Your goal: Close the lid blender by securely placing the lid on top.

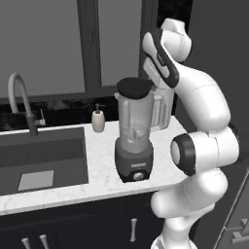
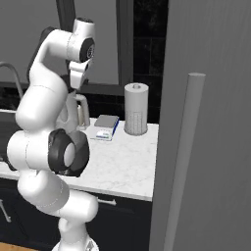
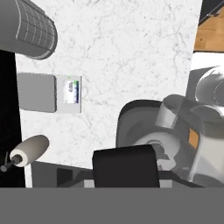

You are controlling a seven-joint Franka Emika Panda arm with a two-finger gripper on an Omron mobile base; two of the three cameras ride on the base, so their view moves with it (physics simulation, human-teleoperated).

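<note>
The fingers (image 3: 125,171) are clenched on the lid (image 1: 133,86), a flat black disc; in the hand view its short tab fills the space between them, and in the left base view the disc sits at the mouth of the blender (image 1: 134,138), level with the rim, though whether it is fully seated cannot be told. The blender's clear jar has one side handle and appears empty except for the blade hub at its bottom; its dark grey base carries one front knob and a small label whose writing is too small to read. The blender stands on the white marbled table (image 1: 102,168). Left of it, near the back wall, is one small beige soap dispenser (image 1: 98,119), and further left one dark sink (image 1: 44,158) with a curved faucet (image 1: 19,99). In the right base view, one paper towel roll (image 2: 136,115) stands upright at the back of the table, and just beside it lies one flat grey kitchen scale (image 2: 104,127) with a small display; in the hand view the display shows digits that seem to read 0.00, though blurred.
</note>
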